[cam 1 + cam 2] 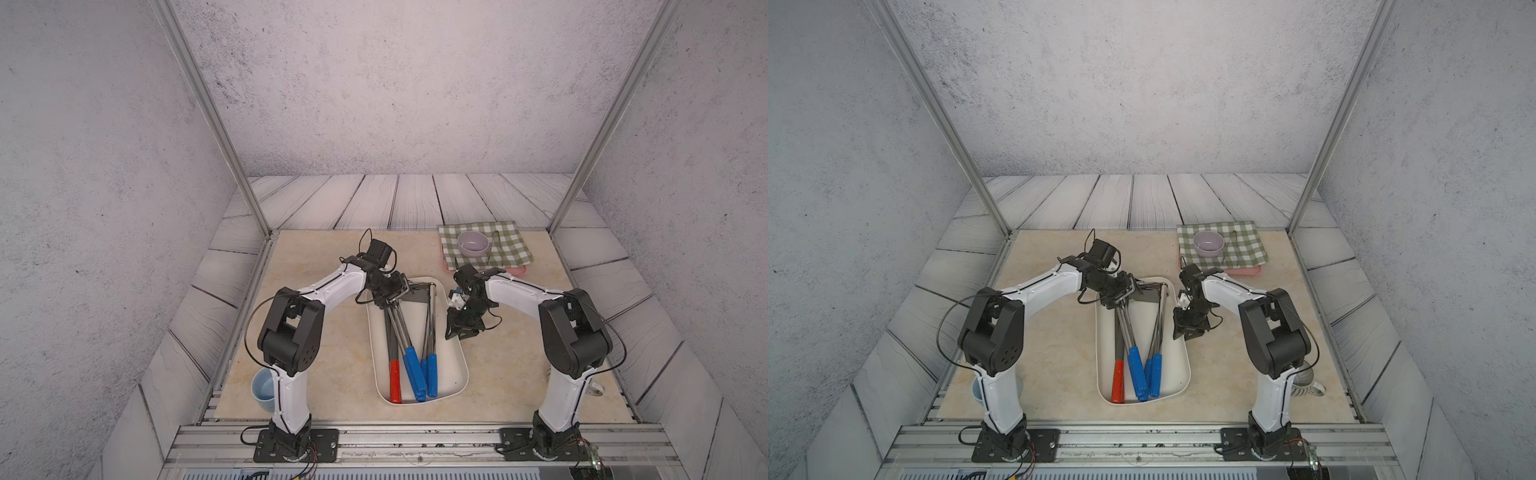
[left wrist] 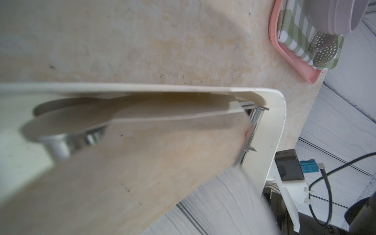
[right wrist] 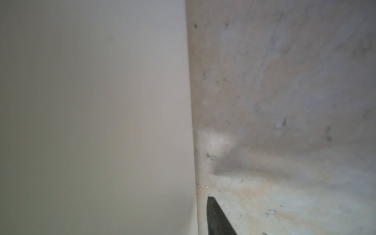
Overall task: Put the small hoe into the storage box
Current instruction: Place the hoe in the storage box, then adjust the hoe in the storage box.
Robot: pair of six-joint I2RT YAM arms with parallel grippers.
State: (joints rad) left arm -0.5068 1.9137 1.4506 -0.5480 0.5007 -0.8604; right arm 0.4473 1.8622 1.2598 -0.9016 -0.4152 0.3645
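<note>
Handle end first: small hoe, the fat blue grip I reckon, lies inside the storage box, long axis running away from the camera. Just outside the rim, off to the shaft's side, the right gripper hangs with jaws apart, empty. Farther back the left gripper is closer, hoe's head end right under its jaws, which look parted.

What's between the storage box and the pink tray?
Nothing on the surface: bare tabletop separates the storage box and pink tray, clearest in the left wrist view. In both top views the right arm overhangs that gap.
</note>
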